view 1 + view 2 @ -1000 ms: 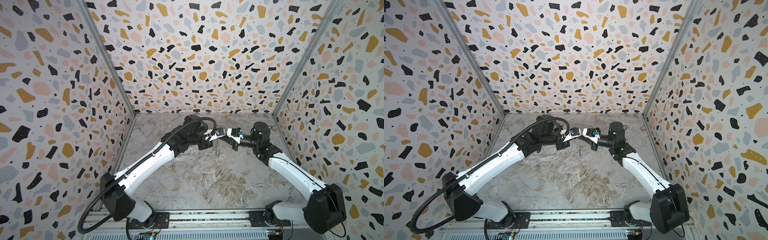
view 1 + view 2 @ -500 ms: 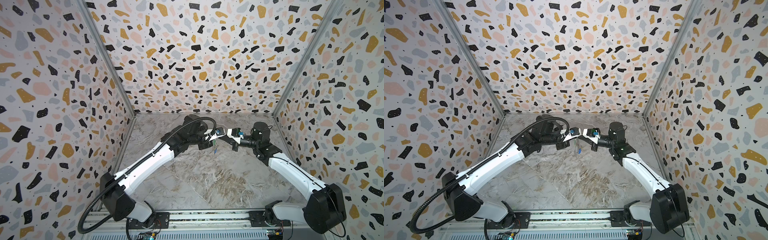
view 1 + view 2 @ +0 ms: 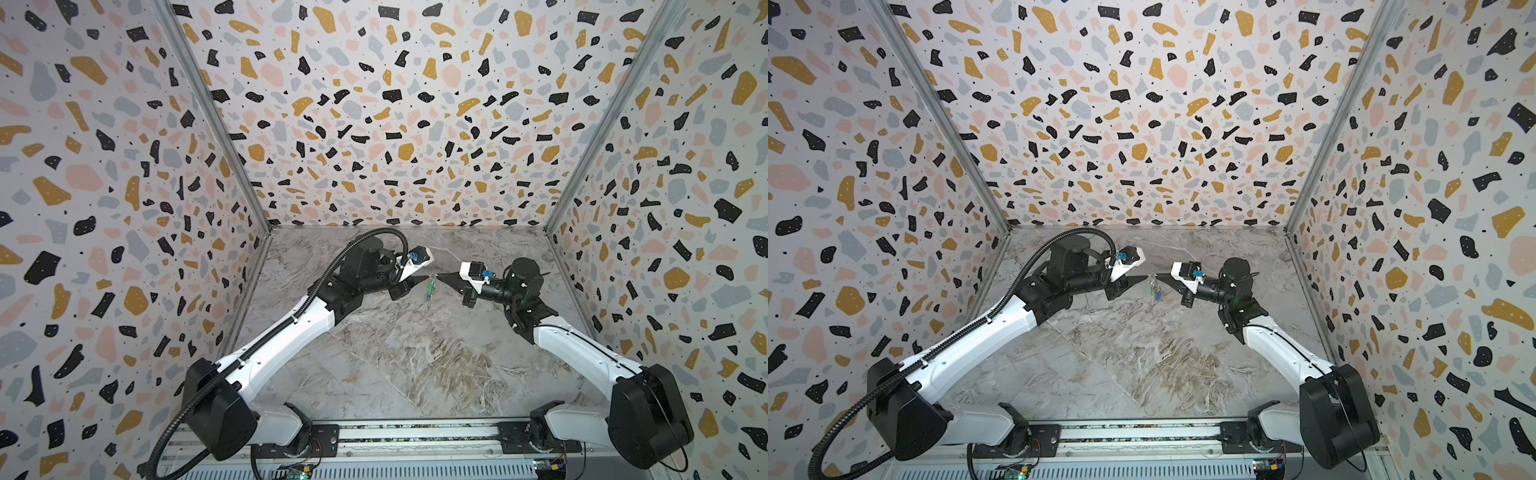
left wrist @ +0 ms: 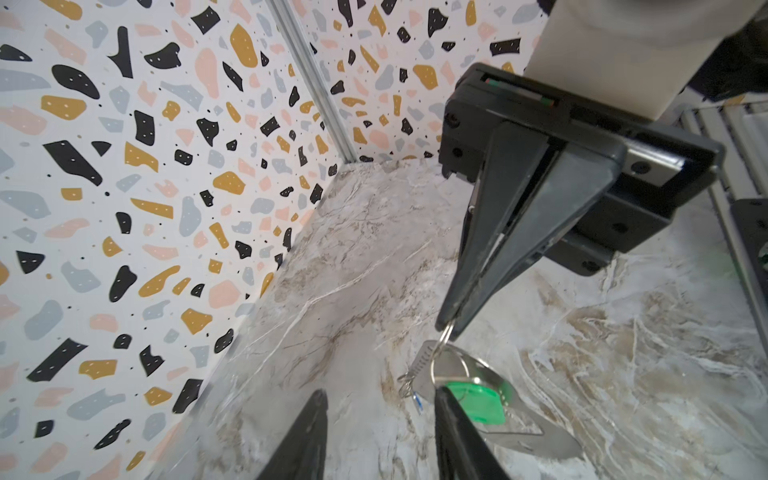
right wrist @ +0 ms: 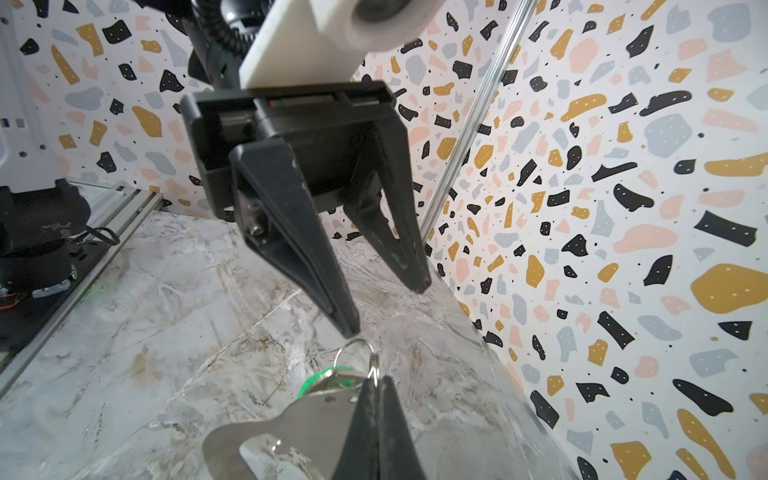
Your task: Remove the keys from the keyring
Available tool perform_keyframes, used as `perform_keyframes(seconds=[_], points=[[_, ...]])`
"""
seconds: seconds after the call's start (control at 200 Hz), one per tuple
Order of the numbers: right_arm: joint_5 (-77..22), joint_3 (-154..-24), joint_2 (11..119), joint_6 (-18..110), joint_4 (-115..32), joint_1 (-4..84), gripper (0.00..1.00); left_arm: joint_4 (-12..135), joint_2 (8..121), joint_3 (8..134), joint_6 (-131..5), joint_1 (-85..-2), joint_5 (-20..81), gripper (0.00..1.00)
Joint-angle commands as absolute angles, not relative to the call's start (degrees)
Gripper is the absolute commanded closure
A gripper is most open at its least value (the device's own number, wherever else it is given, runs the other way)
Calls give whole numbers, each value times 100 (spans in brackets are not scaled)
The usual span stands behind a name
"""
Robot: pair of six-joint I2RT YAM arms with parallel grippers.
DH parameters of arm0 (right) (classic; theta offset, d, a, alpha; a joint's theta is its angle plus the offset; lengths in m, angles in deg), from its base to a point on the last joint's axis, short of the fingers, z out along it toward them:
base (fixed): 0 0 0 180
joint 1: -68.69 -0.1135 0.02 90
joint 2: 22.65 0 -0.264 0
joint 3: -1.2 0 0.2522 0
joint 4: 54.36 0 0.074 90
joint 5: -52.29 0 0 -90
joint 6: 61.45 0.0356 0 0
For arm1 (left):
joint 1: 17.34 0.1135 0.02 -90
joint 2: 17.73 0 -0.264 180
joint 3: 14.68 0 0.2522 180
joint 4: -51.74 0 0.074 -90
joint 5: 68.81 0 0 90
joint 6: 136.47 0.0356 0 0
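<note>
The keyring (image 5: 299,419), a flat grey metal tab with an oval cut-out, hangs in the air from a thin wire ring (image 5: 356,353). My right gripper (image 5: 376,384) is shut on that wire ring. A green-tagged key (image 4: 478,399) lies against the tab, and a sliver of the blue tag (image 4: 417,402) shows beside it. My left gripper (image 4: 379,392) is open, with one fingertip (image 4: 441,395) next to the green tag and nothing between the fingers. In both top views the two gripper tips nearly meet, with the keys (image 3: 429,289) (image 3: 1154,291) dangling below them.
A marbled floor (image 3: 415,353) lies under both arms. Terrazzo-patterned walls (image 3: 395,124) close the back and both sides. A metal rail (image 3: 395,436) with the arm bases runs along the front.
The left gripper's jaws have opened and let go of the bundle. The keys and tab now hang from the right gripper alone. Both arms stay nearly in place.
</note>
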State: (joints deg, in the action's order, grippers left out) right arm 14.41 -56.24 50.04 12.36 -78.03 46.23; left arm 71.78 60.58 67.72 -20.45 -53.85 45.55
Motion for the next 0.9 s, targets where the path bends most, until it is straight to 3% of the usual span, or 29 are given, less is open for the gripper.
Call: perform_keyframes(seconds=[0.0, 0.3, 0.686, 0.891], points=[[1328, -5637, 4819, 1721, -8668, 4636, 100, 6322, 5902, 6565, -2602, -5399, 4902, 55], [1164, -5584, 4844, 2007, -9031, 4612, 100, 5759, 5855, 6217, -2992, -5452, 4740, 48], [951, -5664, 4875, 1905, -8903, 4568, 100, 6124, 6017, 6346, -2804, -5616, 4603, 48], [913, -5694, 4873, 1864, -8843, 4540, 100, 6146, 6094, 6443, -2776, -5794, 3859, 48]])
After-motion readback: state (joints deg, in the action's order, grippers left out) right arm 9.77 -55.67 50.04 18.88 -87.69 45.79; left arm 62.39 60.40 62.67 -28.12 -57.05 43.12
